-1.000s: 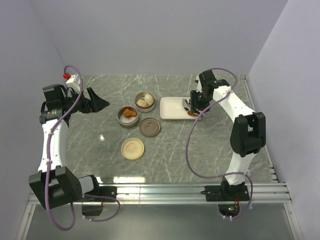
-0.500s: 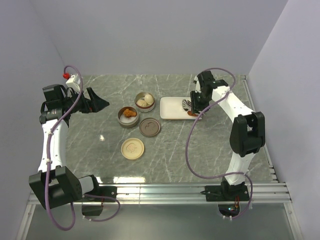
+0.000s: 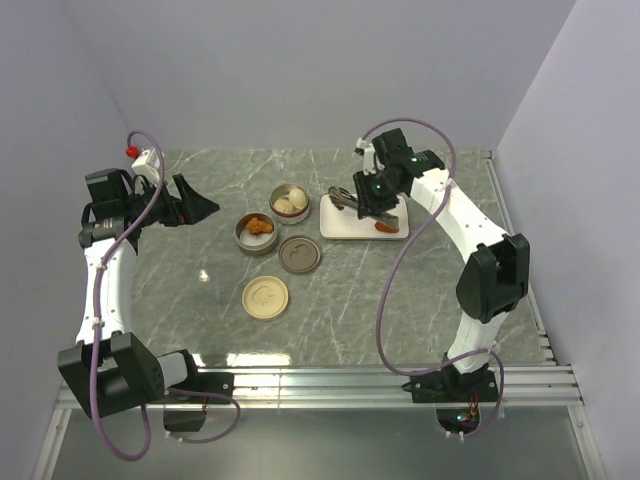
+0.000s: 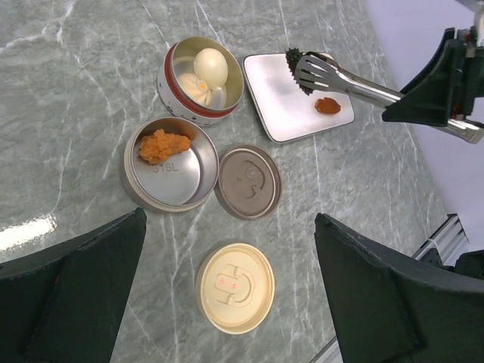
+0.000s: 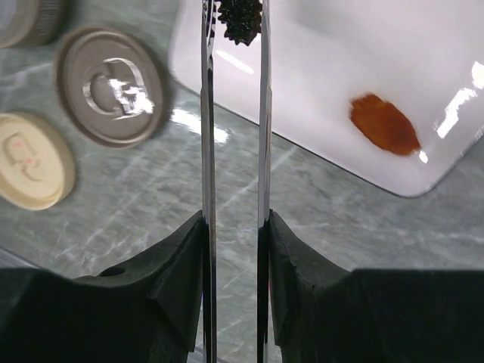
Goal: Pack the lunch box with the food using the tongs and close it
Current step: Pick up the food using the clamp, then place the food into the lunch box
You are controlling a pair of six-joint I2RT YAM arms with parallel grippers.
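1. We are clamping the tongs [image 5: 263, 113] in our right gripper [image 5: 234, 231], their tips pinching the black lump [image 5: 240, 19] over the white plate [image 5: 340, 45].
2. We are holding our left gripper [image 4: 228, 219] spread wide, grasping nothing.

A white plate [image 4: 276, 102] rests on the grey marble table [image 4: 76, 98].

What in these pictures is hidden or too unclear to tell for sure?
Right wrist view: the top edge cuts off the tips of the tongs and part of the black lump, so any pinch is unclear.
Top view: lump and tong tips are too small to separate.
Left wrist view: whether the lump rests on the white plate; the tongs overlap it.
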